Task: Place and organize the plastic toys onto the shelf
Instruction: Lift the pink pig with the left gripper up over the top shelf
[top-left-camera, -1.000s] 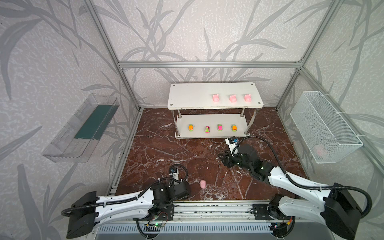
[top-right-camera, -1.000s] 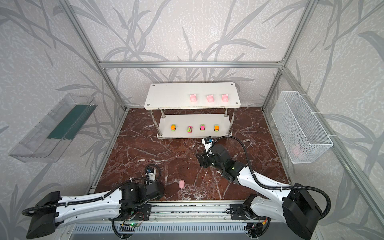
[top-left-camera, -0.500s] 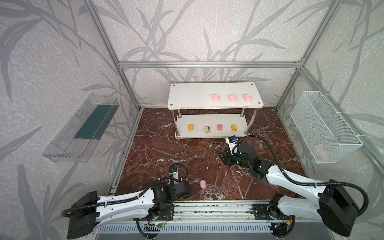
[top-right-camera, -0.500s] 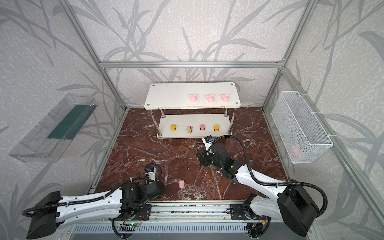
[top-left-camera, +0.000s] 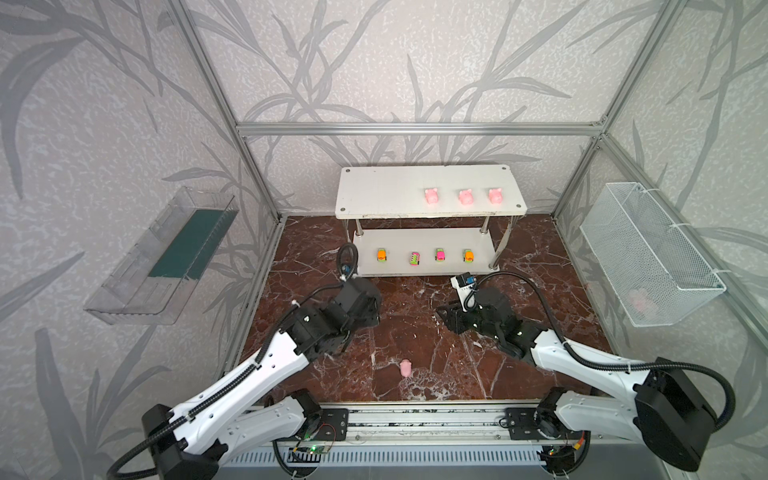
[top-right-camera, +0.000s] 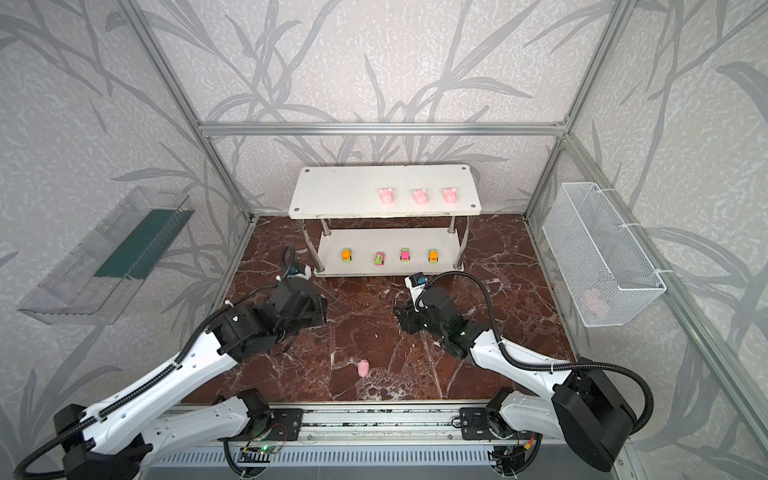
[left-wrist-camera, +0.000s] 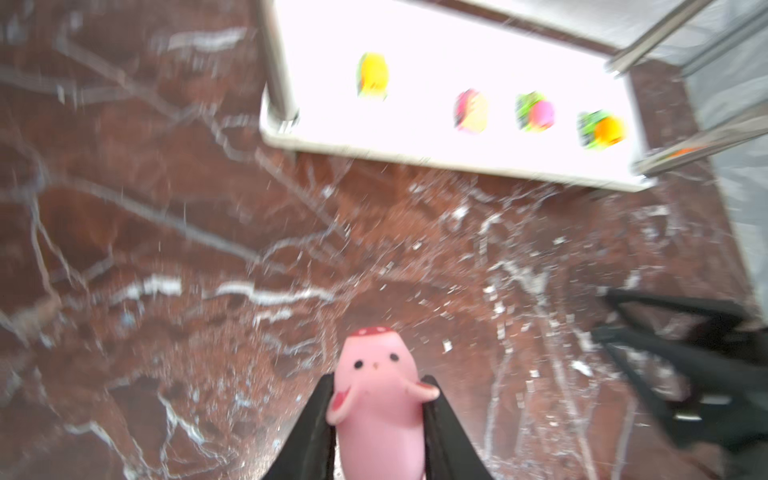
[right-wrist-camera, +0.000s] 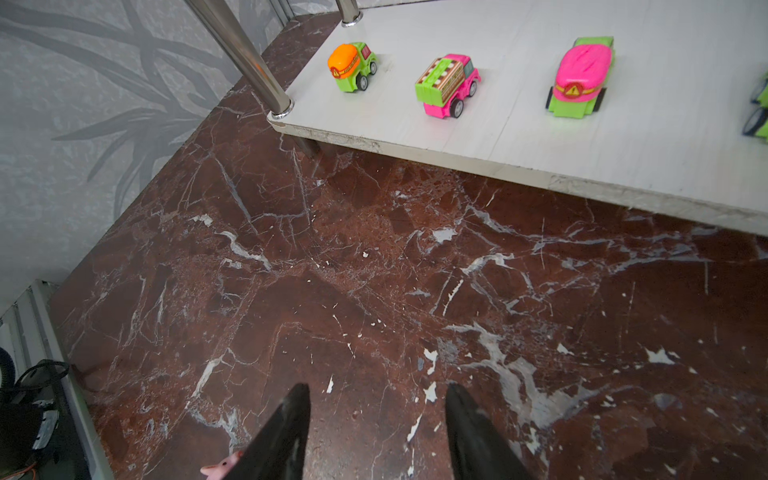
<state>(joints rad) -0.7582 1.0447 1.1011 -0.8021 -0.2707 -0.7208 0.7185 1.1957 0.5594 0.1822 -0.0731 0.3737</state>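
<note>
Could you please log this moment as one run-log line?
left gripper: shut on pink pig | right gripper: open, empty | shelf: three pigs, four cars | floor: loose pig

Grey wallpaper (top-left-camera: 415, 62) printed with darker bamboo-leaf sprays covers the far wall and both side walls. An aluminium frame (top-left-camera: 415, 128) runs a horizontal bar across the far wall, with slanted posts rising from the two far corners. The floor (top-left-camera: 415, 299) is glossy red-brown marble veined in white, with paler speckled patches toward the near edge. On the left wall hangs a clear plastic tray (top-left-camera: 124, 286) holding a dark green strip (top-left-camera: 189, 243); on the right wall hangs a white wire mesh basket (top-left-camera: 636, 266). The light is even and soft, casting only faint shadows.
</note>
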